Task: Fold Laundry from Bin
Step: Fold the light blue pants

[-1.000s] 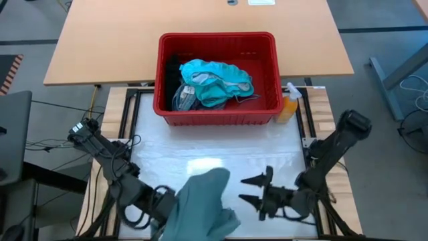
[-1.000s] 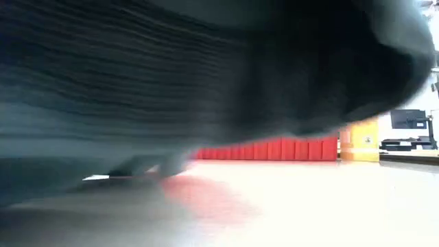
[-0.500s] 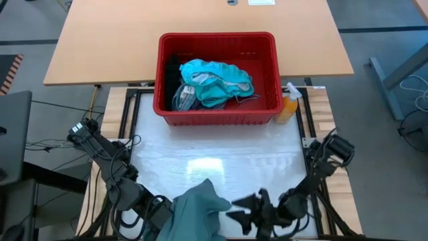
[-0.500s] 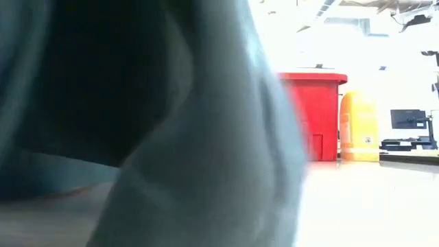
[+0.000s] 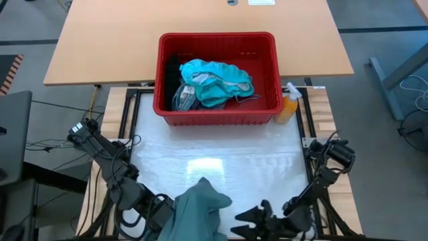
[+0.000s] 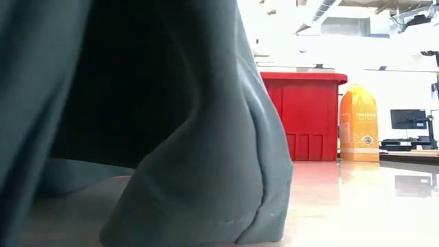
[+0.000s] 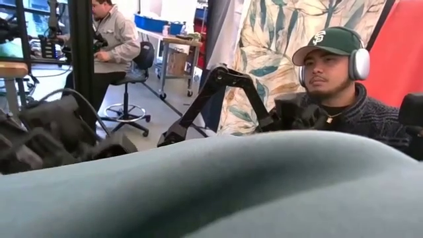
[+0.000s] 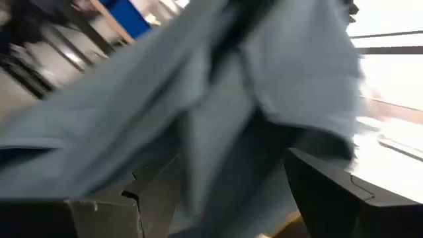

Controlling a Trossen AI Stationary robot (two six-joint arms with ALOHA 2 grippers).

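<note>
Grey-green garment (image 5: 197,214) — bunched at the worktop's (image 5: 221,150) near edge, held up by the left gripper (image 5: 164,213), fingers closed on the cloth; right gripper (image 5: 253,219) just beside it, fingers spread wide, holding nothing. Bin (image 5: 217,110) — at the far edge, teal laundry (image 5: 215,80) inside; orange bottle (image 5: 289,107) beside it.

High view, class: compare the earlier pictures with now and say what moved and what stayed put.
The right gripper, fingers open, swung from mid-table back to the near edge, closing in on the dull grey-green soft garment. That garment, at the left gripper, slid nearer too. The red slotted plastic bin, its teal laundry and the orange spray bottle stayed.
</note>
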